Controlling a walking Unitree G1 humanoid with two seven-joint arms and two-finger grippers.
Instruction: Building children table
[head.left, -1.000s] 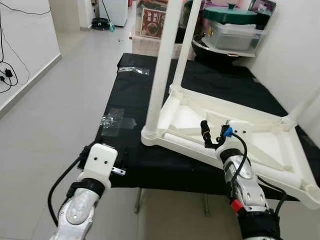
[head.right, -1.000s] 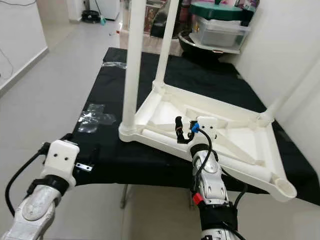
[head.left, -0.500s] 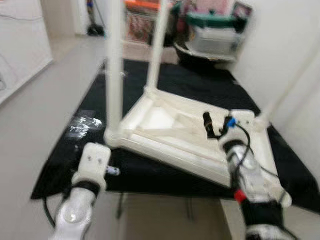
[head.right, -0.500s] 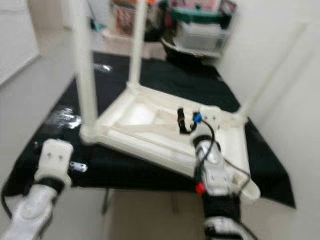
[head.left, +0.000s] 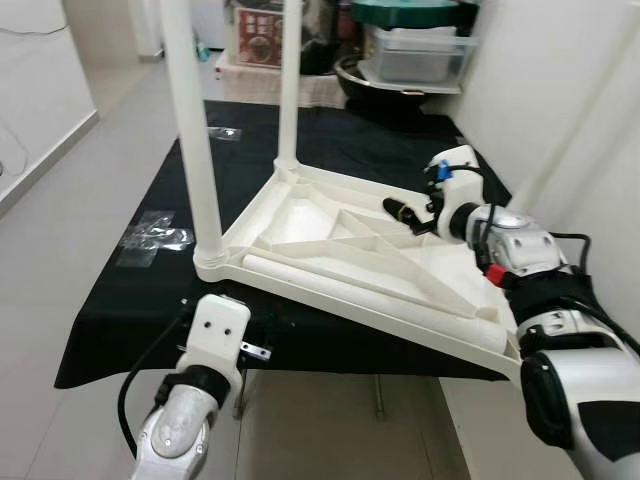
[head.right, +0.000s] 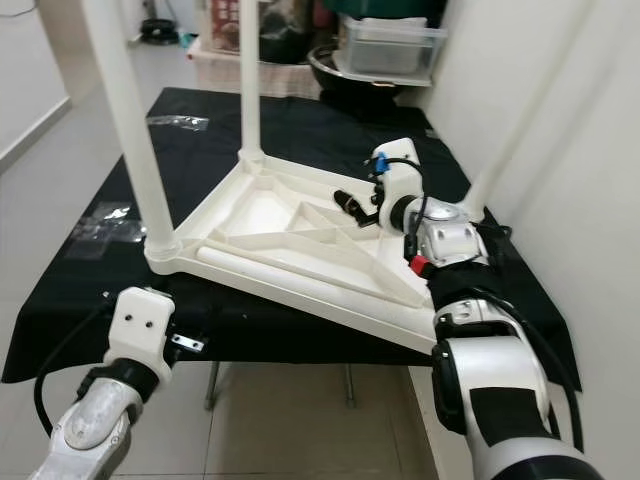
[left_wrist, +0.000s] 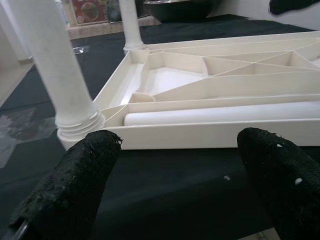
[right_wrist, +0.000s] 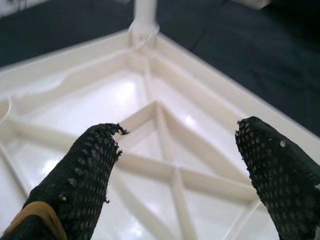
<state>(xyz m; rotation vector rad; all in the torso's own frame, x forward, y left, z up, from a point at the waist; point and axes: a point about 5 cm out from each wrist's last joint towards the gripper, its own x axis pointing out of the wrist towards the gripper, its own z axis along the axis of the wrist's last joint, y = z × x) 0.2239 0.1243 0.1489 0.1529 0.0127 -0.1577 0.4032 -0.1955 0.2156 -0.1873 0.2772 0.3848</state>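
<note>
A cream plastic children's table top (head.left: 300, 215) lies upside down on a black-covered table (head.left: 130, 300). Two legs stand up from it, a near-left leg (head.left: 190, 130) and a far leg (head.left: 288, 80); a third leg (head.right: 505, 145) rises at the right by the wall. A loose leg (head.left: 360, 285) lies along the inside of the front rim. My right gripper (head.left: 408, 216) hovers open over the ribbed underside (right_wrist: 165, 130), holding nothing. My left gripper (left_wrist: 175, 185) is open and low at the table's front edge, facing the rim; its white wrist housing (head.left: 218, 335) covers the fingers from above.
Strips of clear tape are stuck on the black cloth at the left. Storage boxes and a dark bowl (head.left: 415, 50) crowd the far end. A white wall (head.left: 590, 60) runs close along the right. Tiled floor (head.left: 60, 200) lies open to the left.
The camera has shifted. My right gripper has moved from the front rim farther in over the table top's underside. The left arm stays low at the front edge.
</note>
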